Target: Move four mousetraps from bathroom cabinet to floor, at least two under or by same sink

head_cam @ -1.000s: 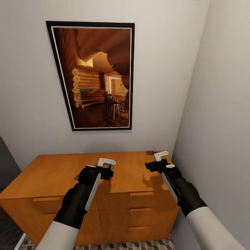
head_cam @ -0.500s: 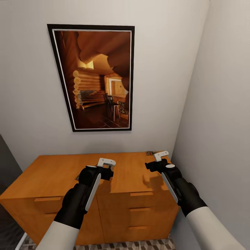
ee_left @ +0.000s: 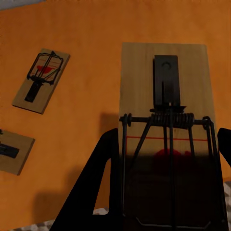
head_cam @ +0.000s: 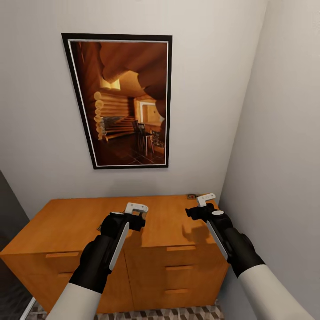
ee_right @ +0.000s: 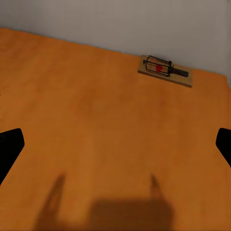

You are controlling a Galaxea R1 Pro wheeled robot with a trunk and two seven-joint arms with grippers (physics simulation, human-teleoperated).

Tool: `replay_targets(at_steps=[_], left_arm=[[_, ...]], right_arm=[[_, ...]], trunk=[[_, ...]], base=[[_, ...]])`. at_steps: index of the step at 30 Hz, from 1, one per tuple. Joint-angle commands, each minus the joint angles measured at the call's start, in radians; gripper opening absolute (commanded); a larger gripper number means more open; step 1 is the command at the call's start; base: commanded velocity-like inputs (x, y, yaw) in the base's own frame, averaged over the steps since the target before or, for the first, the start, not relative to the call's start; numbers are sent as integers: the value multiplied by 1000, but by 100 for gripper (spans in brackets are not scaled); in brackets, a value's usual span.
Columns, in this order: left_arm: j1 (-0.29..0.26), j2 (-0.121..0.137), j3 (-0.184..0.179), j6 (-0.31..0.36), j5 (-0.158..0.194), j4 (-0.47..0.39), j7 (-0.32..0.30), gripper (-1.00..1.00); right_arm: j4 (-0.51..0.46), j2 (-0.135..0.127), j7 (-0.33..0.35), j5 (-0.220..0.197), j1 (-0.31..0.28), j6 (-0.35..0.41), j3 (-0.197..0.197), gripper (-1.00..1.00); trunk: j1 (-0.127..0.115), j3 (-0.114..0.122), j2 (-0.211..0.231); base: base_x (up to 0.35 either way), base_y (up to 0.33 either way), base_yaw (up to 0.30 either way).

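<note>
1. Three mousetraps were left on the cabinet; none on the floor yet.
2. L gripper squeezed one trap btwn its fingers.
3. R gripper was spread wide, empty; another trap lay ahead of its fingers.

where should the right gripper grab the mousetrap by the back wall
Probably from above, pinching the long edges of the mousetrap: it lies flat on the cabinet, and its spring wire covers the top. The right gripper is open, short of it.
</note>
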Motion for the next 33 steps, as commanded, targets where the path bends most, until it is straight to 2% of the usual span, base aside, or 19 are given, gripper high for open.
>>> replay_targets(at_steps=[1, 33], left_arm=[[-1, 0, -1, 4, -7, -1, -1, -100], [-1, 0, -1, 4, -7, 1, -1, -100]], right_arm=[[-1, -1, 2, 0, -1, 5, 2, 100], [-1, -1, 7, 4, -1, 6, 4, 100]], trunk=[[1, -2, -2], [-3, 0, 5]], base=[[0, 0, 0], [0, 0, 6]])
